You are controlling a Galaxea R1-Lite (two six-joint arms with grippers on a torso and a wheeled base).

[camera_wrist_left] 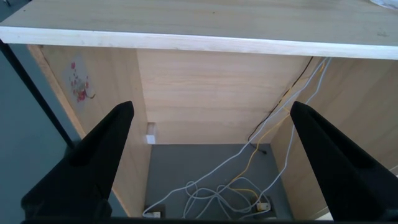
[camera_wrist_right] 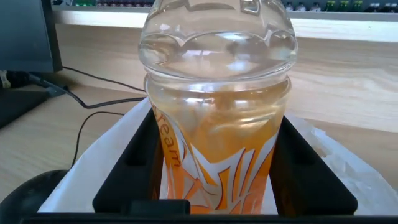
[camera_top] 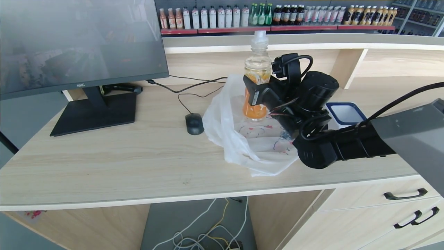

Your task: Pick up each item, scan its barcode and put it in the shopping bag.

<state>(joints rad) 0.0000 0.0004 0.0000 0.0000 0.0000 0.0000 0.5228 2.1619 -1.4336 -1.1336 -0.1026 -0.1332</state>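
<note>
— Where's the bottle (camera_top: pixel 257 74)?
— Upright in the right gripper (camera_top: pixel 258 97). Both fingers are clamped on its orange label, one on each side, with the clear neck and cap standing above them.
— And the bag (camera_top: pixel 236 139)?
— White, crumpled on the desk (camera_top: pixel 121 159), right under the bottle. The bottle's base sits at the bag's mouth, and the bag wall rises past it on the 9 o'clock side. I can't tell whether the base touches the plastic.
— What's around the bag?
— Taking 12 o'clock as away from the robot: a mouse (camera_top: pixel 194 123) just beside it at 9 o'clock, a monitor (camera_top: pixel 76 41) well apart at 10 o'clock, and a blue-rimmed tray (camera_top: pixel 345 113) at 3 o'clock.
— The left gripper (camera_wrist_left: pixel 211 107)?
— Above desk height, out past the desk edge, fingers spread wide and holding nothing, facing the cables (camera_wrist_left: pixel 230 186) on the floor.
</note>
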